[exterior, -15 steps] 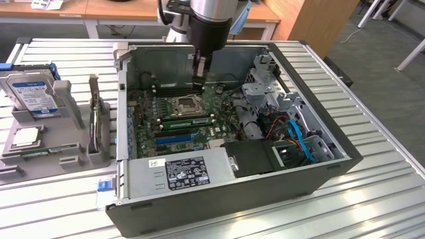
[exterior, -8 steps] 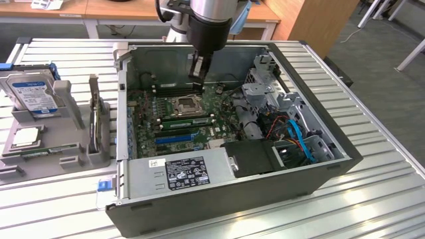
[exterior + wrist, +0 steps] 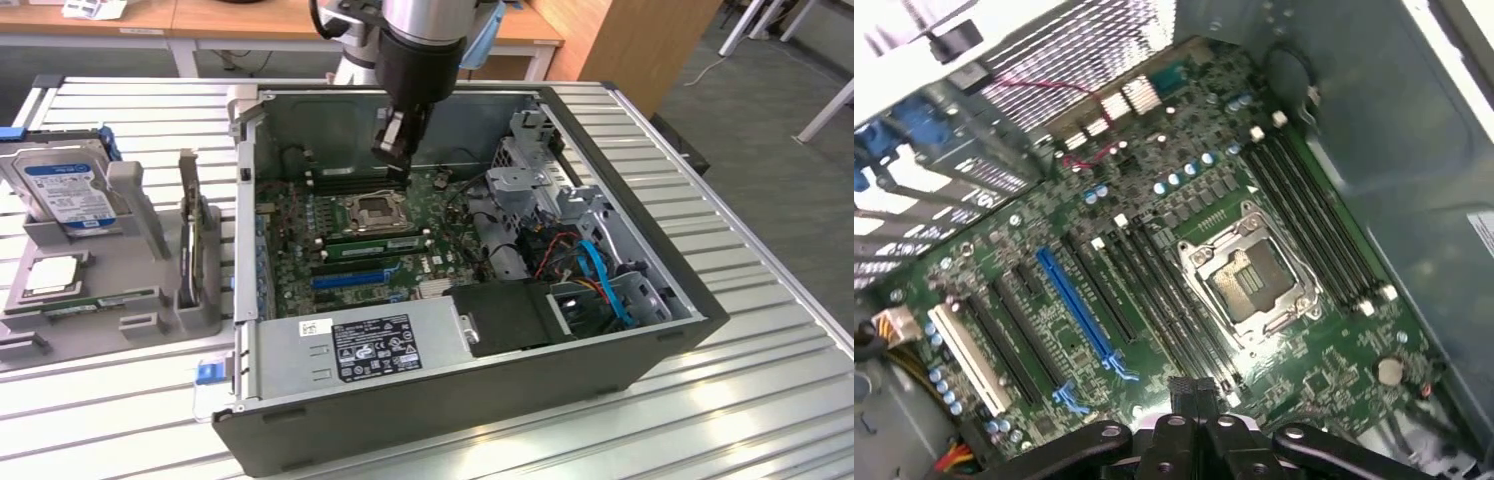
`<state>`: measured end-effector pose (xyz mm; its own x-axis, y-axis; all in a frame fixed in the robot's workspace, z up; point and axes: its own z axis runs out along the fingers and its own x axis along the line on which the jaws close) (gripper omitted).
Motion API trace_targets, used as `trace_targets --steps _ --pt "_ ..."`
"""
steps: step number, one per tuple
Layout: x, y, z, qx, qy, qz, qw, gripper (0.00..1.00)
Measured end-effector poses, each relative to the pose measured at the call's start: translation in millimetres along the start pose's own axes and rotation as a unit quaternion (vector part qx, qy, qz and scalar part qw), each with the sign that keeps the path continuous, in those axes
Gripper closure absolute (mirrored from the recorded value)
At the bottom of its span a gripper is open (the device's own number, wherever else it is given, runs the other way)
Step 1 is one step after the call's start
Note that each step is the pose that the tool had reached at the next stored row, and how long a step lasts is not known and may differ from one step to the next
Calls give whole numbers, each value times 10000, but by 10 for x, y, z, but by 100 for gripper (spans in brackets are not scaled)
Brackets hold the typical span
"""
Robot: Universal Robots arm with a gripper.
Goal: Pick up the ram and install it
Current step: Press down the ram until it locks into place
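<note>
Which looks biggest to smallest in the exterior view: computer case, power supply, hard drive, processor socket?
1. computer case
2. power supply
3. hard drive
4. processor socket

The socket lies farther from the camera, but it looks clearly smallest.

drive label print illegible

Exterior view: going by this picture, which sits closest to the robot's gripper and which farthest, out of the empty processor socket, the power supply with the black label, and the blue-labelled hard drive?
From the gripper:
1. Processor socket, just below it on the motherboard.
2. Power supply, at the case's near edge.
3. Hard drive, outside the case, far on the exterior view's left.
</note>
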<state>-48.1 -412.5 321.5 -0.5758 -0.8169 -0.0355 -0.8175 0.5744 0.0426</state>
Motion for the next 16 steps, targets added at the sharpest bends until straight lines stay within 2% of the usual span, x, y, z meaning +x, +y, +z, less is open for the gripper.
trace_targets --steps 4,8,12,16 --pt "0 0 2 11 -13 311 9995 90" --pt "0 0 4 21 -26 600 9982 90" --pt "0 0 5 31 -37 867 9962 90" --pt "0 0 7 40 -49 1139 9935 90"
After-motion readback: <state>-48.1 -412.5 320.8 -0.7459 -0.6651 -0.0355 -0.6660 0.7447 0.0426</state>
